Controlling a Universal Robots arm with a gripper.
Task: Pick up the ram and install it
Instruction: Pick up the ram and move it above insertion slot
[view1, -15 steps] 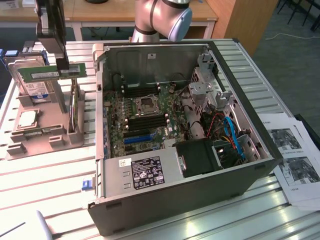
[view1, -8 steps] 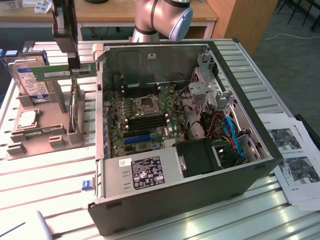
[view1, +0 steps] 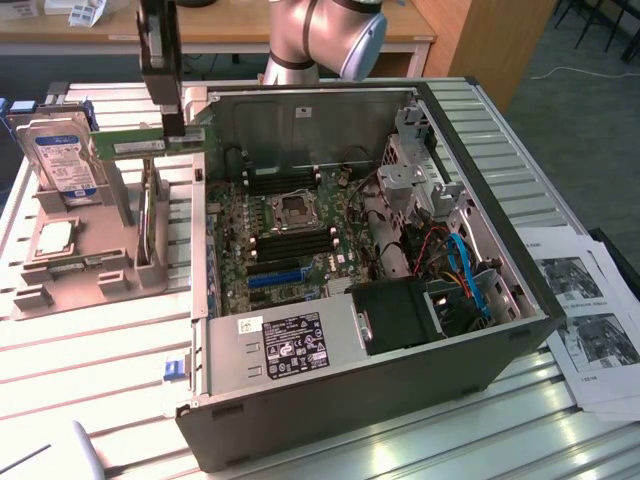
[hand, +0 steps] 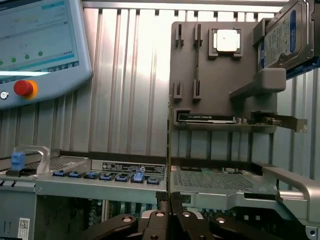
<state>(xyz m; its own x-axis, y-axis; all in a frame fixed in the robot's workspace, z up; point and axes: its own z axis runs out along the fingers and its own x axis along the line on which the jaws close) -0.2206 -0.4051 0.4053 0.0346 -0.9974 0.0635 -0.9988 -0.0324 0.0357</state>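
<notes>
Gripper (view1: 174, 128) pinched narrow on the ram (view1: 135, 147). The stick is held level in the air above the grey parts holder (view1: 90, 270), just to the exterior view's left of the open computer case (view1: 480, 330). A hard drive (view1: 65, 160) stands upright in the holder.

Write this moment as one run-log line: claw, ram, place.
claw: shut on ram | ram: level, above grey holder | place: outside open computer case

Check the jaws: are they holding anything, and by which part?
The ram, level and clamped between the jaws by its upper long edge, around mid-length.
</notes>
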